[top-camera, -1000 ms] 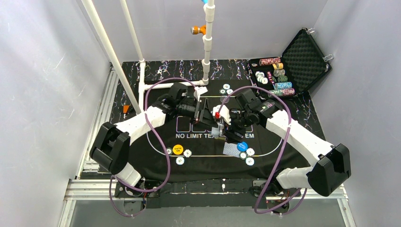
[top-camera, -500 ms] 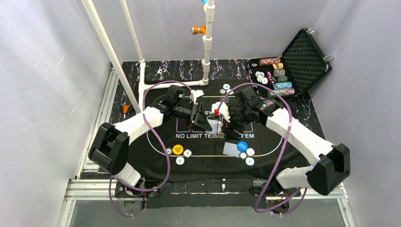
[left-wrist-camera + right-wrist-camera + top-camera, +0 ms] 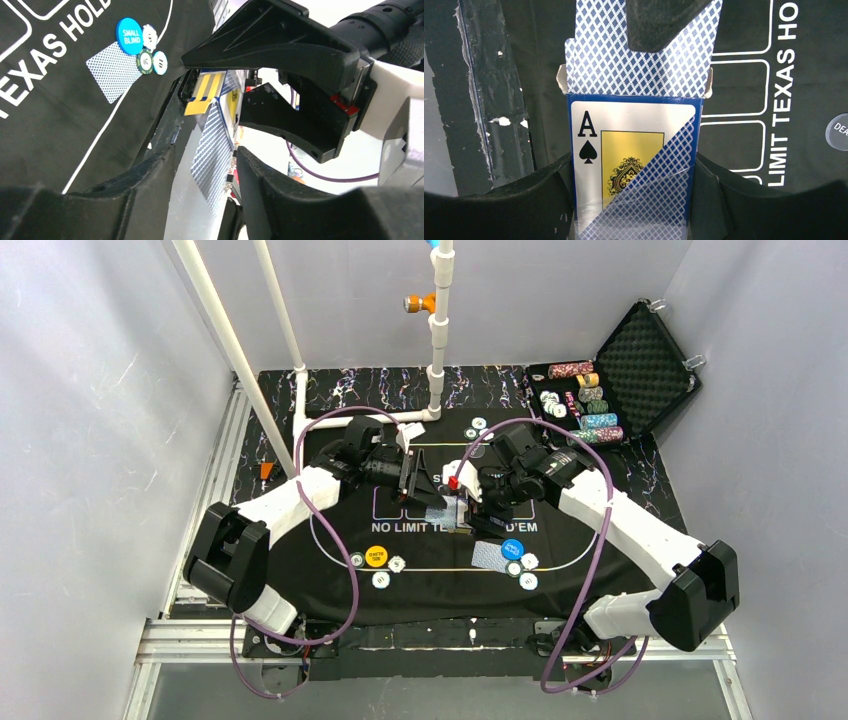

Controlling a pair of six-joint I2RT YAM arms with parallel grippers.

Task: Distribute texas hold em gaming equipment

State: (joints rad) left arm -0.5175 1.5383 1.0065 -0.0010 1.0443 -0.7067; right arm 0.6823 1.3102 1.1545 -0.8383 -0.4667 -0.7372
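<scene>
My right gripper (image 3: 472, 504) (image 3: 634, 180) is shut on an open card box (image 3: 631, 165) printed with an ace of spades, held above the mat's middle. A blue-backed card (image 3: 214, 145) sticks out of the box between the fingers of my left gripper (image 3: 418, 490) (image 3: 206, 160), which stands open; the card lies against one finger only. Another card (image 3: 487, 555) lies on the mat by the blue button (image 3: 512, 548) and three chips (image 3: 528, 562). The yellow button (image 3: 376, 556) lies at the front left with three chips (image 3: 397, 563).
The black foam-lined case (image 3: 645, 365) stands open at the back right with chip stacks (image 3: 588, 400) in it. Three loose chips (image 3: 477, 424) lie at the back of the mat (image 3: 340, 510). A white pipe frame (image 3: 437, 350) rises at the back centre.
Both grippers have shifted a little left and away from the front. The right one kept holding the card box above the mat's middle, and the left one stayed at the box's mouth.
</scene>
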